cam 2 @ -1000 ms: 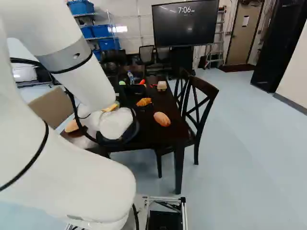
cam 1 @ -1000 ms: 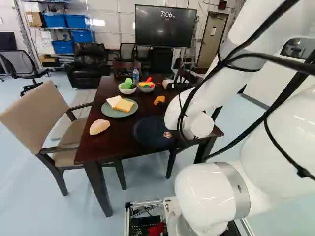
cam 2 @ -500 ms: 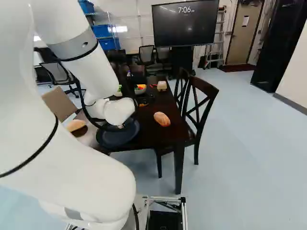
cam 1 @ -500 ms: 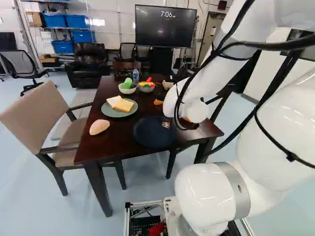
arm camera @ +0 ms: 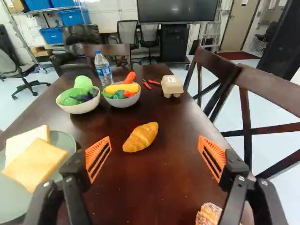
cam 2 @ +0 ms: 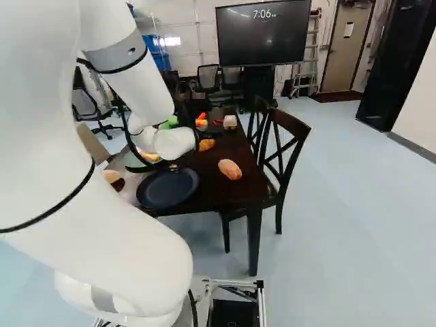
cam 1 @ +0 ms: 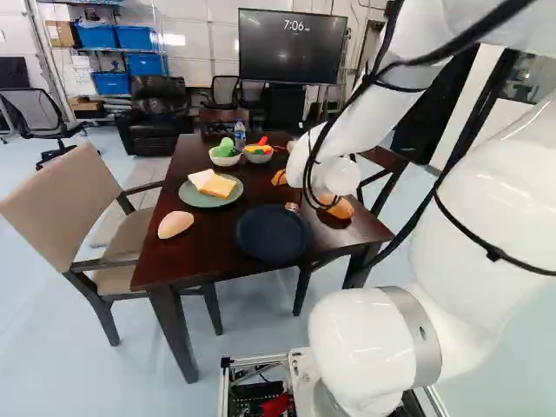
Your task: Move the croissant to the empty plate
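Gripper (arm camera: 154,149): wide open, with nothing in it.
Croissant (arm camera: 140,137): on the brown table (arm camera: 150,187), ahead of the gripper, touching nothing.
Blue plate (cam 1: 273,234): has no food on it, so it looks like the one to use.
Croissant trouble: it could roll or get pushed away if one finger pokes it first. A hard squeeze could squash it.
Sugary bun (arm camera: 209,213): could get knocked, because it sits so close to one finger.
Green plate (arm camera: 70,140): could get bumped if the gripper swings wide.
Croissants: one.
Plates: two.
Bread slices (arm camera: 36,164): two, both on the green plate.
Bowls (arm camera: 77,108): two.
Water bottle (arm camera: 103,70): one.
Egg box (arm camera: 172,86): one.
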Available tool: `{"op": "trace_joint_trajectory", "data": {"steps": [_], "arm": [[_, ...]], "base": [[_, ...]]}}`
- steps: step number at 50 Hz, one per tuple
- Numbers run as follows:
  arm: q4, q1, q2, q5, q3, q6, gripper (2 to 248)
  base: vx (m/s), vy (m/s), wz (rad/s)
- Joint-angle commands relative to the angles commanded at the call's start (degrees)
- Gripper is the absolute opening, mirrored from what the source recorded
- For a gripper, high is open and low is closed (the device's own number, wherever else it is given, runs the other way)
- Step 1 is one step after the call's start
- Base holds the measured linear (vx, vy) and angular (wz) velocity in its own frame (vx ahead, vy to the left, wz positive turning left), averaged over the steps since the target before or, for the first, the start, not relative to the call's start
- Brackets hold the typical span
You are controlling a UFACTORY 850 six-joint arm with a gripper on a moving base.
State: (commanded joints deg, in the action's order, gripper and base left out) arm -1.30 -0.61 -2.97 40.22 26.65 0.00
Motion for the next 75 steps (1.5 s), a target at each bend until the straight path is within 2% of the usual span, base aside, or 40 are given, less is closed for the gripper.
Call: {"op": "trace_joint_trajectory", "data": {"steps": [45, 75], "arm": [[-3.04, -0.53, 7.13, -17.54, 13.56, 0.00, 247], [-6.04, 0.99, 11.38, -30.50, 22.38, 0.00, 247]], "base": [[0.000, 0.000, 0.000], [0.000, 0.000, 0.000]]}}
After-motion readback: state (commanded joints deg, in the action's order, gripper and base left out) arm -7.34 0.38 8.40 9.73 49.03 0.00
